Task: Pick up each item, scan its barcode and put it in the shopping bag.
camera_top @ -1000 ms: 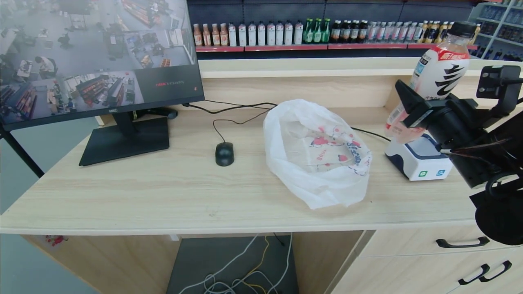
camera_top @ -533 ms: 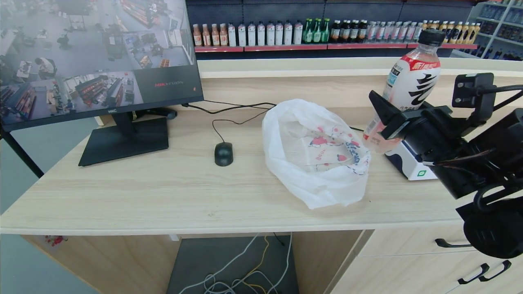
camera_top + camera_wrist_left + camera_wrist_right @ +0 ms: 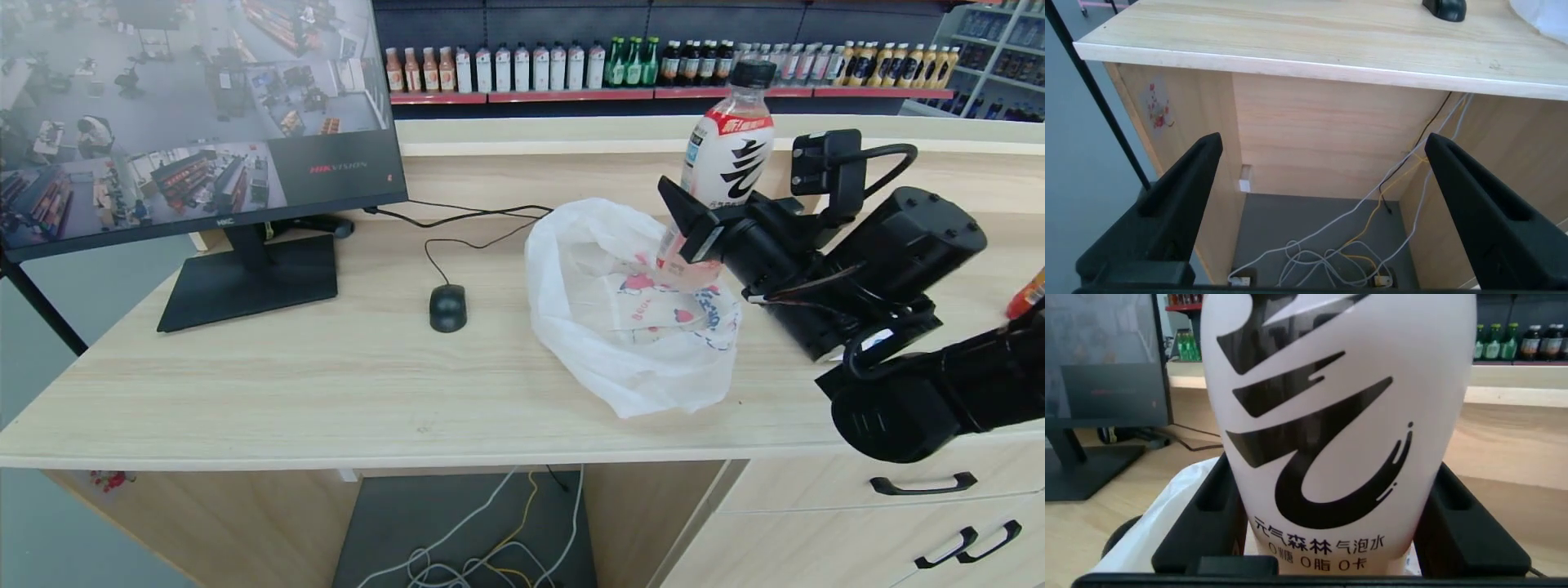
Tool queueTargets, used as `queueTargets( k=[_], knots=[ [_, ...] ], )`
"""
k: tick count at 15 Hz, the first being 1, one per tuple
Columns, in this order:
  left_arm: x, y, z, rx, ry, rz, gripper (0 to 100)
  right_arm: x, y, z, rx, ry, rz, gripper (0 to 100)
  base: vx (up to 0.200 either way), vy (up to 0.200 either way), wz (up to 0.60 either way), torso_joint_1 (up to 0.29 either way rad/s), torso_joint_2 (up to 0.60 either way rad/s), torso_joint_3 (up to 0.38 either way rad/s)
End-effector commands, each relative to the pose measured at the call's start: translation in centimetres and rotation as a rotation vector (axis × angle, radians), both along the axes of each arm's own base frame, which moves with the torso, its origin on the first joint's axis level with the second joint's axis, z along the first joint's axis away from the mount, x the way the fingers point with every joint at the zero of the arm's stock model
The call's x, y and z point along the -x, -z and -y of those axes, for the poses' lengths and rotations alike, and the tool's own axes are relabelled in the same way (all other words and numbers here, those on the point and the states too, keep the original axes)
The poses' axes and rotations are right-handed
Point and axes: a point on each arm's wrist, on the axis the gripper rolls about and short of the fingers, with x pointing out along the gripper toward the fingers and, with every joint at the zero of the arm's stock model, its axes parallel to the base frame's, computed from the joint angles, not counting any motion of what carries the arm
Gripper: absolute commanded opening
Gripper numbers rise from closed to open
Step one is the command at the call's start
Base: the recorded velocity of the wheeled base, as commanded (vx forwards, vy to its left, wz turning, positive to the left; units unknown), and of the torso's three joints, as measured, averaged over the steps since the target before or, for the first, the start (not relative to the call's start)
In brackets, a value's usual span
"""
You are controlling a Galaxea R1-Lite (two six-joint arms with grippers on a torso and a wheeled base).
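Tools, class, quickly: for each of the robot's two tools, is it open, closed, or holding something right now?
Left tool: open, holding nothing.
Right tool: closed on the bottle.

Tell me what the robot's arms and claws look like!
The matte black right arm is a thick round tube with thin reddish wires and a looping black cable. The right gripper and left gripper both have flat black wedge-shaped fingers.
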Motion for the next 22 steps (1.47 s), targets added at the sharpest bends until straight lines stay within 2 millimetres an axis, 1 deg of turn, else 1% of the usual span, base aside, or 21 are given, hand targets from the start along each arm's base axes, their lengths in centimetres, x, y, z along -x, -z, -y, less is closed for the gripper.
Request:
queueTargets(
  k=[1,5,9,11,12,14,16,22],
  knots=[
    [0.0,0.0,0.0,0.0,-0.001,0.0,100,-1.9,2.0,-1.4,0.017,-0.012,-0.039,0,0.0,0.0,0.0,0.0,0.0,0.0],
    [0.0,0.0,0.0,0.0,-0.001,0.0,100,-2.4,2.8,-2.9,0.019,-0.044,-0.049,0,0.0,0.0,0.0,0.0,0.0,0.0],
    [0.0,0.0,0.0,0.0,-0.001,0.0,100,-5.3,2.4,-4.3,0.011,-0.048,-0.043,0,0.0,0.0,0.0,0.0,0.0,0.0],
    [0.0,0.0,0.0,0.0,-0.001,0.0,100,-6.3,1.9,-4.9,0.01,-0.052,-0.045,0,0.0,0.0,0.0,0.0,0.0,0.0],
    [0.0,0.0,0.0,0.0,-0.001,0.0,100,-7.3,1.7,-5.4,0.003,-0.054,-0.038,0,0.0,0.0,0.0,0.0,0.0,0.0],
    [0.0,0.0,0.0,0.0,-0.001,0.002,100,-8.3,1.6,-5.9,0.003,-0.055,-0.037,0,0.0,0.0,0.0,0.0,0.0,0.0],
    [0.0,0.0,0.0,0.0,-0.001,0.0,100,-8.7,1.7,-6.3,0.007,-0.06,-0.045,0,0.0,0.0,0.0,0.0,0.0,0.0],
    [0.0,0.0,0.0,0.0,-0.001,0.0,100,-8.7,3.0,-7.5,0.011,-0.085,-0.075,0,0.0,0.0,0.0,0.0,0.0,0.0]
  ],
)
